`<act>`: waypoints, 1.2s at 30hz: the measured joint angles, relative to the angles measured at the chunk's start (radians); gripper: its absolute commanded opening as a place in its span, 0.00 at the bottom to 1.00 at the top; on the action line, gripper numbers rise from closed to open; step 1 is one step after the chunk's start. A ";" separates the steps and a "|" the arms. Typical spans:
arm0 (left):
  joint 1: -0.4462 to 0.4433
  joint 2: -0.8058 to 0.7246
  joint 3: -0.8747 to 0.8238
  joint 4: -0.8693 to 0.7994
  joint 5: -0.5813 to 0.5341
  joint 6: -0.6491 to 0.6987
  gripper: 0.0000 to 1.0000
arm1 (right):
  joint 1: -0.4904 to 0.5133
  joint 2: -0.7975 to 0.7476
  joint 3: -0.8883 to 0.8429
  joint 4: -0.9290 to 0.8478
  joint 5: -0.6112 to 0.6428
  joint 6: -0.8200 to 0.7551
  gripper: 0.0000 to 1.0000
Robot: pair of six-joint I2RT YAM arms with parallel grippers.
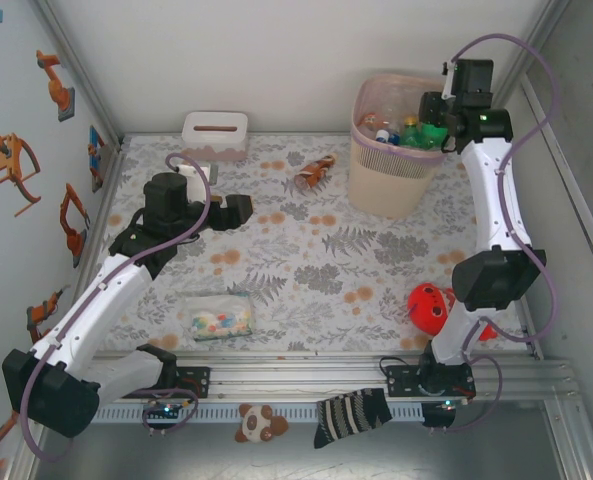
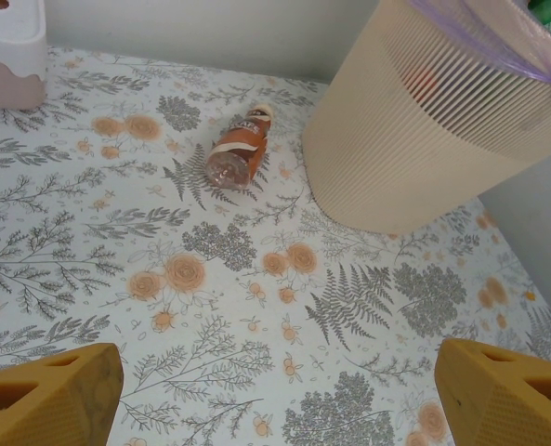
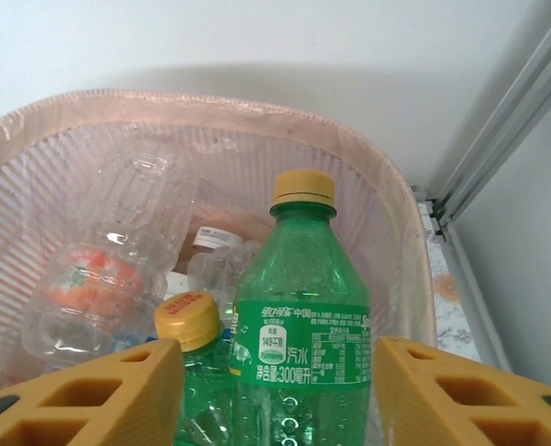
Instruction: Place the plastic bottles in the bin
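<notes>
The beige-pink bin [image 1: 391, 182] stands at the back right with several plastic bottles inside. My right gripper [image 1: 438, 125] hangs over its rim. In the right wrist view a green bottle [image 3: 303, 307] with a yellow cap stands upright between the yellow fingers [image 3: 98, 395], with a gap on each side; the right gripper [image 3: 280, 381] is half open and closing. A second green bottle [image 3: 190, 325] and clear ones [image 3: 117, 260] lie in the bin [image 3: 201, 107]. An orange bottle [image 1: 314, 172] lies on the floral table, left of the bin. My left gripper [image 1: 244, 210] is open, well short of that orange bottle [image 2: 240, 153].
A white tissue box [image 1: 214, 135] sits at the back left. A flat clear packet [image 1: 216, 316] lies near the front, and a red toy [image 1: 428, 305] is by the right arm. A striped sock [image 1: 351, 415] and a small panda toy [image 1: 259, 423] lie beyond the front rail.
</notes>
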State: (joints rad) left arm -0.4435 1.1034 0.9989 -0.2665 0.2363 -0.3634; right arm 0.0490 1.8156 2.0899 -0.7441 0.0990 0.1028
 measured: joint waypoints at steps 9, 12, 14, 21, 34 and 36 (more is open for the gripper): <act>0.002 -0.002 0.000 0.002 0.000 -0.004 0.87 | 0.000 0.056 -0.053 0.010 0.056 -0.007 0.40; 0.004 -0.003 0.000 0.004 0.000 -0.004 0.87 | 0.001 0.048 -0.079 0.049 0.071 -0.005 0.38; 0.006 -0.005 0.000 0.005 0.000 -0.005 0.87 | 0.001 0.035 -0.100 0.055 0.075 0.005 0.37; 0.006 -0.005 0.000 0.005 0.000 -0.007 0.87 | 0.005 0.008 -0.119 0.029 0.075 0.021 0.36; 0.006 -0.005 0.000 0.015 0.015 -0.010 0.87 | 0.101 -0.073 -0.085 -0.113 0.098 0.034 0.39; 0.006 -0.005 0.000 0.016 0.015 -0.010 0.87 | 0.129 -0.081 -0.071 -0.113 0.103 0.041 0.40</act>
State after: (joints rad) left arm -0.4370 1.0985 0.9989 -0.2501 0.2516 -0.3737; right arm 0.1783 1.7348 2.0193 -0.8570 0.2016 0.1436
